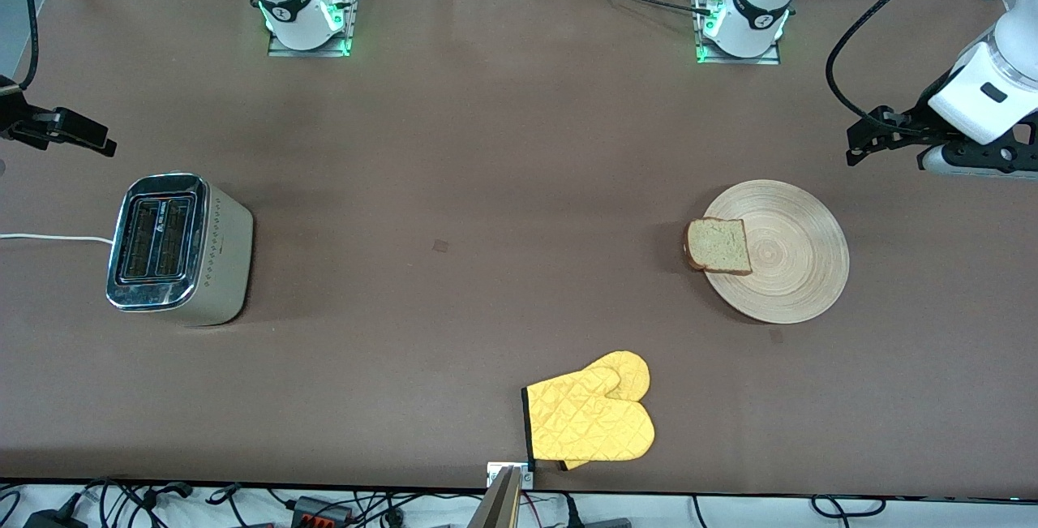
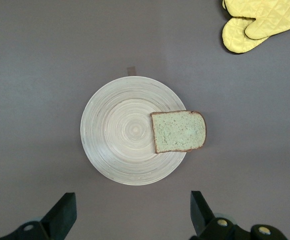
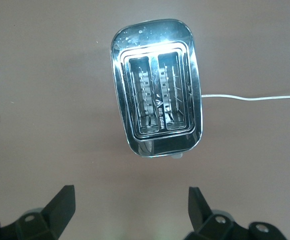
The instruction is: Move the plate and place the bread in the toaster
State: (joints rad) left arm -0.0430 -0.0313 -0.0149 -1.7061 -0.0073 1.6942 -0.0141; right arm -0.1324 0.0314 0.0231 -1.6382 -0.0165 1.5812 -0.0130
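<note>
The tan wooden plate [image 1: 799,268] lies toward the left arm's end of the table. The bread [image 1: 719,246] lies flat on the plate's rim on the side toward the right arm's end and overhangs it slightly. The chrome-topped toaster [image 1: 178,248] stands at the right arm's end with both slots empty. My left gripper [image 1: 853,147] is open and empty, up in the air over bare table beside the plate. Its wrist view shows the plate [image 2: 115,135], the bread [image 2: 178,131] and the gripper [image 2: 133,212]. My right gripper [image 1: 97,139] is open and empty over bare table beside the toaster. Its wrist view shows the toaster [image 3: 157,87] and the gripper [image 3: 131,207].
A yellow oven mitt [image 1: 592,418] lies near the table's front edge, nearer to the front camera than the plate; it also shows in the left wrist view [image 2: 257,22]. The toaster's white cord [image 1: 49,238] runs off the right arm's end of the table.
</note>
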